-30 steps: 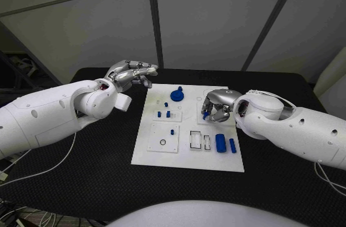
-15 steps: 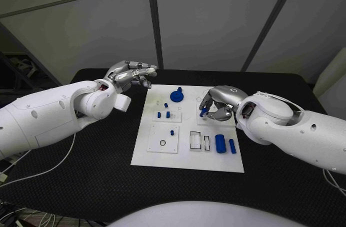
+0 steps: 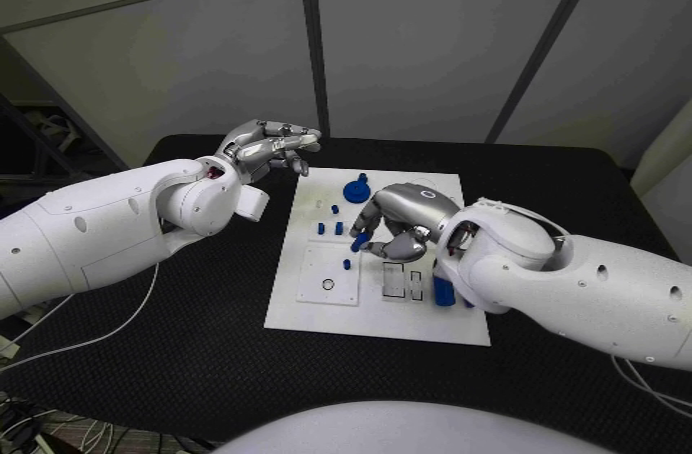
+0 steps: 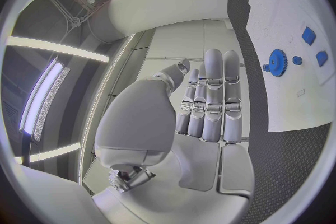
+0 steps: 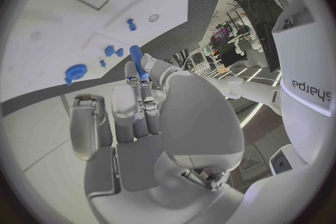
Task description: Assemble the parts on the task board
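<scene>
The white task board (image 3: 368, 314) lies in the middle of the black table. My right hand (image 3: 401, 219) hovers over the board's middle and pinches a small blue peg (image 3: 361, 241) in its fingertips; the right wrist view shows the peg (image 5: 136, 59) sticking out past the fingers (image 5: 126, 106). A blue gear (image 3: 355, 187) stands at the board's far edge, with small blue blocks (image 3: 329, 229) near it. A short peg (image 3: 348, 264) stands in the near left plate. My left hand (image 3: 267, 146) hangs above the table beside the board's far left corner, holding nothing, fingers (image 4: 213, 101) extended.
A blue cylinder (image 3: 443, 292) lies on the board's near right part, partly under my right forearm. Two black-rimmed rectangular slots (image 3: 392, 281) sit beside it. The left wrist view shows the gear (image 4: 276, 60) and blocks (image 4: 308, 35) beyond the left hand.
My right hand has moved left from the board's right side to its middle, carrying the blue peg. The left hand has hardly moved.
</scene>
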